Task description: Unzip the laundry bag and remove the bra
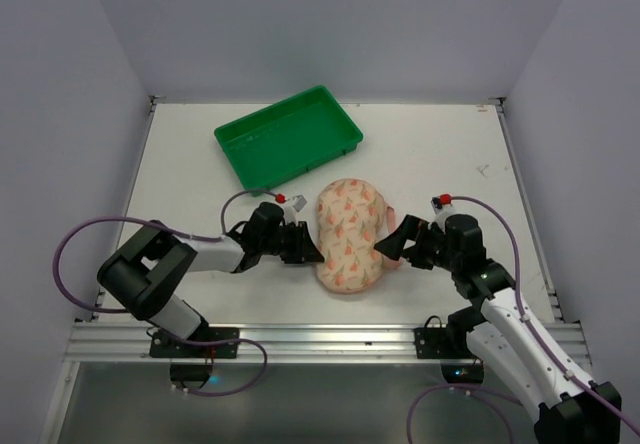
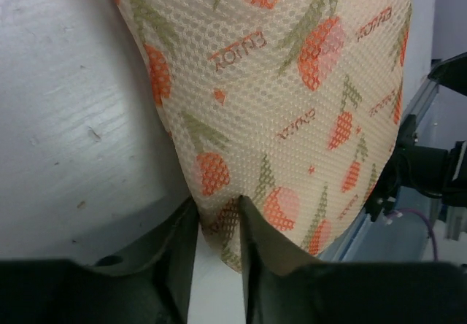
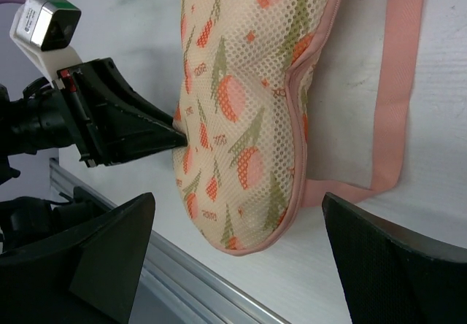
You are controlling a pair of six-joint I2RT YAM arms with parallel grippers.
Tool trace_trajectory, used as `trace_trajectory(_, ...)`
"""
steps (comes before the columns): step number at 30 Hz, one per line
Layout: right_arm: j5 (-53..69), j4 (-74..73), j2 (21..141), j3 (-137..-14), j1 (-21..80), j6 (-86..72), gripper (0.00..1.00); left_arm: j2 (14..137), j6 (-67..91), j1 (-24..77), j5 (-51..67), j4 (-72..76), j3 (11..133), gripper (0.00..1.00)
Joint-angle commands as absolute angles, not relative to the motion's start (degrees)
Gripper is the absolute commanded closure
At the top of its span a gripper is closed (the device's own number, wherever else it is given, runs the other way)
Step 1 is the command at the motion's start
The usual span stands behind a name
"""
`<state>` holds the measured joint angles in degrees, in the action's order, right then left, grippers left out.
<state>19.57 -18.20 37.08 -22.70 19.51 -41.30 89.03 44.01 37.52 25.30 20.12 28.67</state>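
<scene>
Bag position: the laundry bag [image 1: 350,234] lies flat on the surface [image 1: 450,154], between my two arms and just in front of the green tray [image 1: 288,136].
Bag state: the zip trim [image 3: 303,112] runs unbroken around the edge I can see, so I judge the bag is not yet unzipped. I cannot make out the zip pull in any view.
Bra: not visible (presumably inside, which would explain the domed shape).
Left gripper [image 1: 312,248]: closed on a pinch of mesh at the bag's left edge, with fabric caught between the fingers.
Right gripper [image 1: 388,248]: spread wide and holding nothing, just beside the bag's right edge and the pink loop [image 3: 408,83].
Handling, bag: light, soft open mesh. I expect it to bunch and drag across the surface rather than resist a pull, so one side needs anchoring while the other works the zip.
Handling, bra: probably soft and springy, with thin straps likely to snag on the opening.
Where to hold: the loop or the firmer trim gives a better hold than loose mesh. For the bra, a cup edge.
</scene>
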Motion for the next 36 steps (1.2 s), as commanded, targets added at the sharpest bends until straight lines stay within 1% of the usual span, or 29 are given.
trace_trajectory(1,21.18,-16.35,36.74,-22.67,19.69,-41.31,0.01,90.17,47.53,37.27,29.96,27.41,27.77,0.76)
trace_trajectory(2,21.18,-16.78,37.26,-23.02,19.69,-41.22,0.01,90.44,48.59,37.35,30.58,28.47,27.95,0.81)
trace_trajectory(3,21.44,-17.48,37.53,-23.46,19.60,-40.87,0.01,90.87,49.65,37.53,31.11,30.83,28.21,0.90)
trace_trajectory(6,21.53,-18.19,38.05,-24.78,19.69,-39.82,0.01,92.54,52.90,38.58,31.12,31.73,31.54,0.99)
trace_trajectory(12,17.76,-20.48,36.22,-25.75,19.69,-37.36,0.04,96.67,60.19,42.71,23.13,31.47,40.77,1.00)
trace_trajectory(16,16.26,-20.65,36.65,-27.77,20.04,-37.44,0.08,101.41,68.27,44.21,17.16,31.29,45.78,1.00)
trace_trajectory(19,13.02,-19.69,36.65,-27.60,21.35,-38.58,0.14,104.14,71.71,45.52,14.69,28.67,50.61,1.00)
trace_trajectory(21,10.29,-19.69,36.65,-27.86,22.23,-39.98,0.19,105.37,72.33,46.40,13.45,23.94,55.43,1.00)
trace_trajectory(25,4.32,-19.51,36.39,-27.86,26.79,-42.01,0.26,105.91,73.91,47.02,8.19,19.17,60.11,1.00)
trace_trajectory(29,0.27,-18.02,38.75,-27.07,31.28,-43.85,0.32,105.56,74.79,47.11,5.98,14.95,63.54,1.00)
trace_trajectory(31,-2.28,-15.30,39.81,-25.93,34.00,-45.26,0.36,104.86,76.36,47.11,5.80,14.06,63.46,1.00)
trace_trajectory(36,-10.27,-10.21,45.33,-25.84,40.15,-46.76,0.39,103.28,80.67,47.29,5.19,12.92,62.67,1.00)
